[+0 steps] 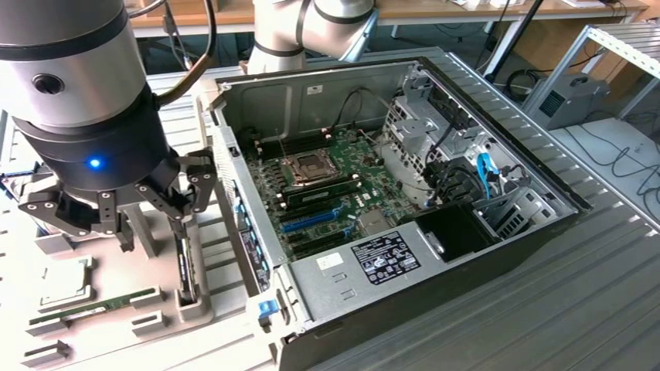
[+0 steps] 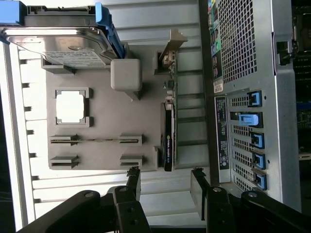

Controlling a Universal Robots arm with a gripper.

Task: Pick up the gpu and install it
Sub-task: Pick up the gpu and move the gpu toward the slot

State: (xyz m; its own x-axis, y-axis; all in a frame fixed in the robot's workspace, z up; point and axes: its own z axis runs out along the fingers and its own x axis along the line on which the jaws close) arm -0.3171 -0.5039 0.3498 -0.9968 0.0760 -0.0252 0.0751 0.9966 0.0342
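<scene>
Gpu [image 2: 167, 141] pickup is the step in hand, I judge, since nothing is grasped yet. My pincer [image 2: 165, 172] is released, its jaws spread wide and empty. It hangs just above the card, which stands on its long edge in a slot of the grey holder [image 2: 102, 92] on the counter [image 1: 577, 309]. In the wrist view the card's near end lines up between my two fingertips [image 2: 133, 171], apart from both as far as I can tell. Beyond it the same holder carries a thin memory stick [image 2: 97, 140], a square processor [image 2: 70, 107] and a hard drive [image 2: 63, 46]. Farther off, just beside the holder, the computer case [image 1: 413, 193] lies open, and its blue slot [image 1: 309, 220] looks empty. To my mind the next move calls for a straight descent with the thin card centred, so that both fingers meet its flat faces squarely and do not tip it.
</scene>
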